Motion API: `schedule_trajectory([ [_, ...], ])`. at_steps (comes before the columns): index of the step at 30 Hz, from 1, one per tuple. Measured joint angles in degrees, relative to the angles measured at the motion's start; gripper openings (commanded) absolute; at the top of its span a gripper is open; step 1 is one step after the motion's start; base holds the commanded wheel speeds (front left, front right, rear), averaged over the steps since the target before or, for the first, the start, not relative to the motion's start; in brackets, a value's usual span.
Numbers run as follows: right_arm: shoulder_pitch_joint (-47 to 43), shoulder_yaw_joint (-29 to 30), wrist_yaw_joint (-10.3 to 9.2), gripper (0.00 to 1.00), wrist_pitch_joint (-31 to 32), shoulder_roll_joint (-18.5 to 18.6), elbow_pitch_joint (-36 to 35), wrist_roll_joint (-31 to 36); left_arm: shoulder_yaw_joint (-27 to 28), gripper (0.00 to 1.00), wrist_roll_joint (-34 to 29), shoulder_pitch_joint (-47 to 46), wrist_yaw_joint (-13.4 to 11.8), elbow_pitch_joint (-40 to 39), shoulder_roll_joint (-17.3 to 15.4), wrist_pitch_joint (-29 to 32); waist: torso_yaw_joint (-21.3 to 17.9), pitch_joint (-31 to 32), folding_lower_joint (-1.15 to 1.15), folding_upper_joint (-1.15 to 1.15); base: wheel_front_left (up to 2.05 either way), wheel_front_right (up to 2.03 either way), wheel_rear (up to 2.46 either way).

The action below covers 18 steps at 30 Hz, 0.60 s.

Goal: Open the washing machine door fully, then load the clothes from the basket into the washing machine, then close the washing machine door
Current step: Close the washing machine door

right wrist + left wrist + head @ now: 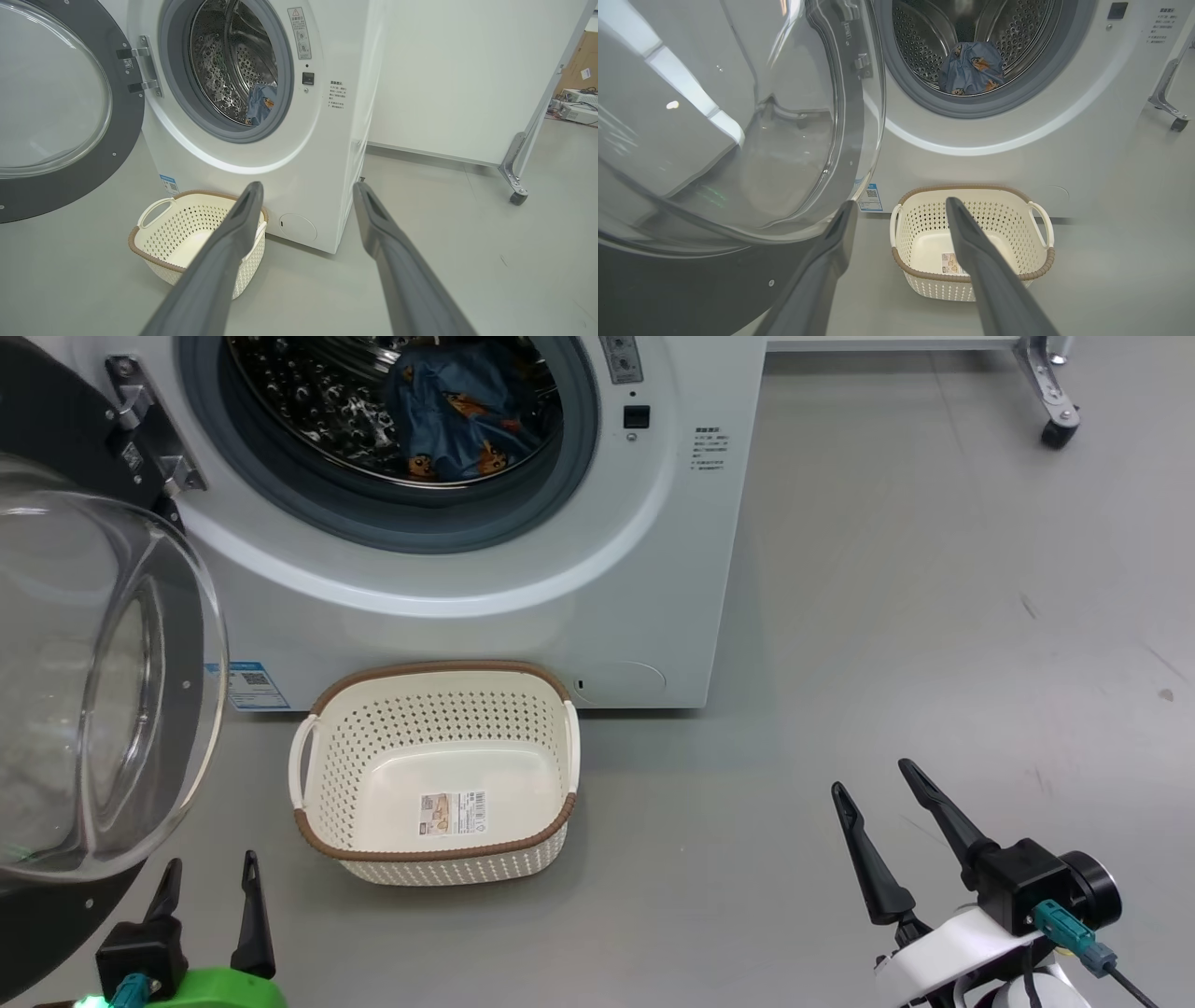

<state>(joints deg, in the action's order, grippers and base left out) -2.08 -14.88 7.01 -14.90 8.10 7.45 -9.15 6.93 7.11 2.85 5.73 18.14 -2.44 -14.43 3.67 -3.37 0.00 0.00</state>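
Washing machine door (pixel 93 681), big round, glossy black rim, bulging clear glass, hangs wide open at 9 o'clock. Likely heavy, rigid, glass slick: you push on black rim. Your left gripper (pixel 212 863) at 7, right gripper (pixel 873 779) at 4: both spread, holding nothing.

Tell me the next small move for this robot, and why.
Likely bring the left gripper to the rim of the washing machine door and begin swinging it shut. The basket holds nothing but its label, the clothes already lie in the drum, and the door stands wide open close to that gripper, whose fingers are spread and empty.
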Motion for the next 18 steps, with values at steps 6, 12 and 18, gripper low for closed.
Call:
schedule_trajectory([
  [6,1.66,-2.52,0.00,1.00,0.00,0.88,0.00,0.05,-2.66,1.00,0.27,-1.47,-3.08,1.90,0.08,0.00,3.99,0.70,0.00,0.00,0.00,0.00,0.00],
  [12,3.22,-6.02,0.00,1.00,0.00,1.05,0.46,0.00,-5.79,1.00,1.77,-2.37,-8.38,3.58,0.13,0.00,9.25,1.94,0.00,0.00,0.00,0.00,0.00],
  [18,3.30,-7.48,0.00,1.00,0.00,1.04,1.29,-1.03,-9.03,1.00,2.20,-3.01,-11.65,3.86,0.11,0.00,13.99,3.31,0.00,0.00,0.00,0.00,0.00],
])
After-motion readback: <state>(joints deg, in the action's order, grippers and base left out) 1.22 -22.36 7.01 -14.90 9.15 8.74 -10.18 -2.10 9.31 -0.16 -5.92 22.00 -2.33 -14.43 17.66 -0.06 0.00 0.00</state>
